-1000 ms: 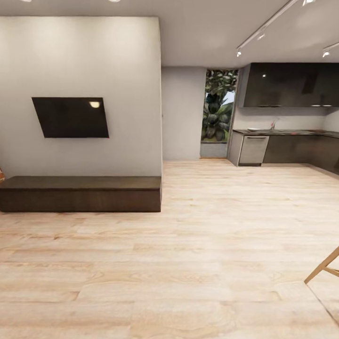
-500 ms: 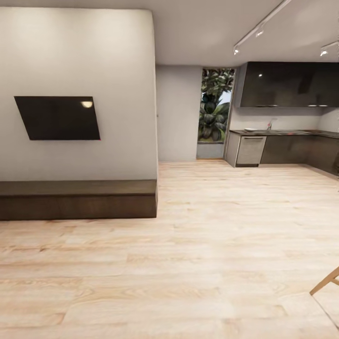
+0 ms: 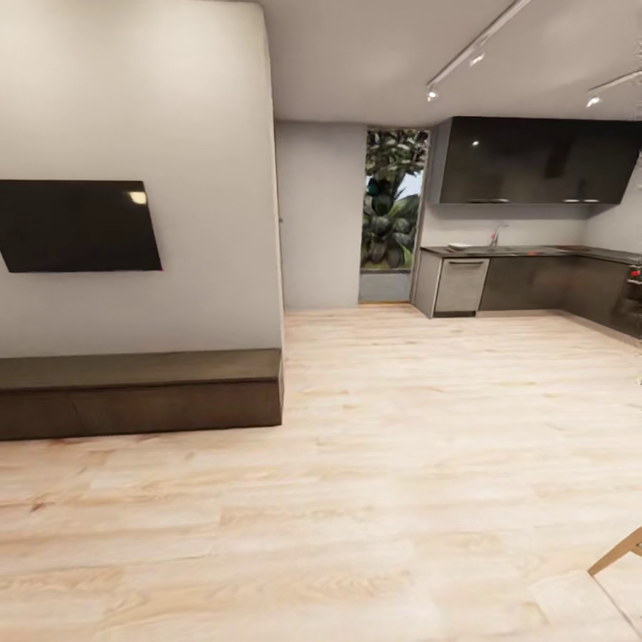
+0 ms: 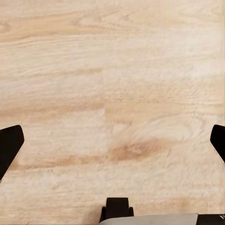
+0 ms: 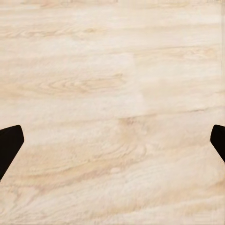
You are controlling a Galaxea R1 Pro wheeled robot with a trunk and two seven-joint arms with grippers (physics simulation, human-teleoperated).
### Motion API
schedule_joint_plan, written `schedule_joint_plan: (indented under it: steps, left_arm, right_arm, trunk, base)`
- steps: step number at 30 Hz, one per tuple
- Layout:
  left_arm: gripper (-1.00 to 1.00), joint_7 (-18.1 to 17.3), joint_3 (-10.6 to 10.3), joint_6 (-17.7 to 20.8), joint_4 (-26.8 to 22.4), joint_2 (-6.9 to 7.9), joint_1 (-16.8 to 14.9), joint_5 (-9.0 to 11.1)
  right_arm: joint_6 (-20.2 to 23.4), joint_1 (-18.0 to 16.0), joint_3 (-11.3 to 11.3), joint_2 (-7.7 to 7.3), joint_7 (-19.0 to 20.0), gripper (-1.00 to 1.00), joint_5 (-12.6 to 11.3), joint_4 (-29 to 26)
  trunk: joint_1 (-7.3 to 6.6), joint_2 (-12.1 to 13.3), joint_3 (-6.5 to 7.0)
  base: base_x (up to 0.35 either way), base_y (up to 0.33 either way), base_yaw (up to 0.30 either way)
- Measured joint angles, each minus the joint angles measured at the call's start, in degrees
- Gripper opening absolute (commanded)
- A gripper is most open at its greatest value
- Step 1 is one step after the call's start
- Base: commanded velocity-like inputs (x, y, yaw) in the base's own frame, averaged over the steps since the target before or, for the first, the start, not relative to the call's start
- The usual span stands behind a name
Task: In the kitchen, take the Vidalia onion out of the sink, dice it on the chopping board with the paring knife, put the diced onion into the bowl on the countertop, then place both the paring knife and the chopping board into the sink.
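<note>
Open floor (image 3: 401, 446) through to the kitchen (image 3: 526, 232). Low cabinet (image 3: 134, 392) along the left wall; chair leg (image 3: 615, 553) at the near right.

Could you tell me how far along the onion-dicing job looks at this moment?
Nothing looks done yet. The robot is out on the pale wood floor, with the kitchen's glossy black upper cabinets and grey countertop far across the room. Both the left gripper and right gripper hang open and empty above floorboards. Every step is left: reaching the kitchen, then onion, dicing, bowl, sink.
</note>
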Motion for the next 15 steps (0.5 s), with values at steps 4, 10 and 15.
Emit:
schedule_joint_plan:
  steps: [4,10,15]
  left_arm:
    - [1.00,0.02,0.00,0.02,0.00,-0.01,0.00,0.00]
    - [1.00,0.00,0.02,0.02,0.00,-0.03,0.00,0.01]
    - [1.00,0.02,0.01,0.02,0.00,-0.01,0.00,0.02]
  right_arm:
    - [0.00,-0.03,0.00,0.00,0.00,1.00,0.00,0.00]
    - [0.00,-0.01,0.00,0.00,0.00,1.00,0.00,0.00]
    - [0.00,-0.03,0.00,0.00,0.00,1.00,0.00,0.00]
  trunk:
    - [0.00,0.00,0.09]
    - [0.00,0.00,0.24]
    - [0.00,0.00,0.36]
  base:
    - [0.317,0.000,-0.144]
    - [0.317,0.000,-0.137]
    - [0.317,0.000,-0.129]
